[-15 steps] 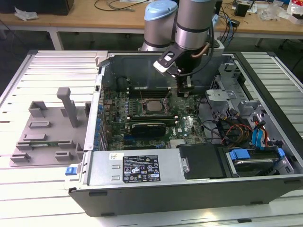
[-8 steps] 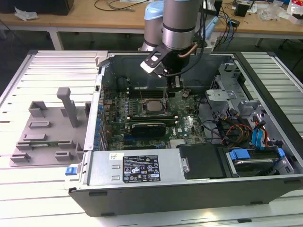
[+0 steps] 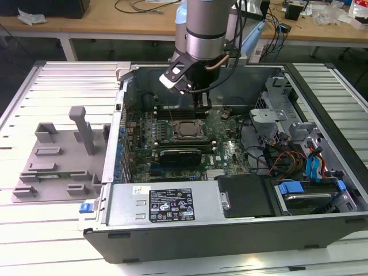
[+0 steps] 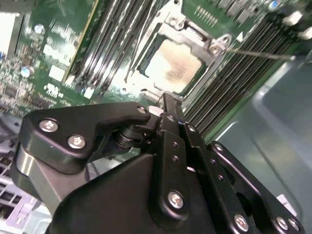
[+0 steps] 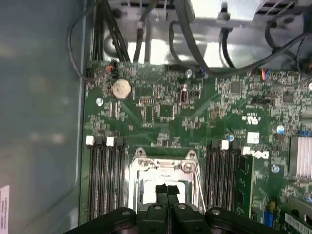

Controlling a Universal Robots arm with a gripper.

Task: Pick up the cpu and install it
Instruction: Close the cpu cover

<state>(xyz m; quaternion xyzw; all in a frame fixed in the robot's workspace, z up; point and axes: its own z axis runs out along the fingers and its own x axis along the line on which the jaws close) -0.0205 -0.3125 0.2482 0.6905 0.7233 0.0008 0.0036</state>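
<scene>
Claw [image 5: 167, 190]: fingers pressed together, nothing held, close over the socket frame [image 5: 161, 164]; cpu [image 4: 173, 66]: pale silver square lying flat inside that frame, on the green motherboard [image 3: 227, 152]; open computer case [image 3: 230, 230] on slatted worktop [image 3: 57, 86]; grey tray [image 3: 57, 167] beside the case, at the exterior view's left.

The arm [image 3: 202, 26] comes straight down at the far side of the scene, its thick silver-and-grey last joint upright. Below that the wrist [image 3: 192, 72] turns black and narrows. The gripper [image 3: 201, 106] points straight down, near the middle between the exterior view's left and right. In the first wrist view its two black fingers [image 5: 161, 192] are pressed together, with nothing between them.
</scene>
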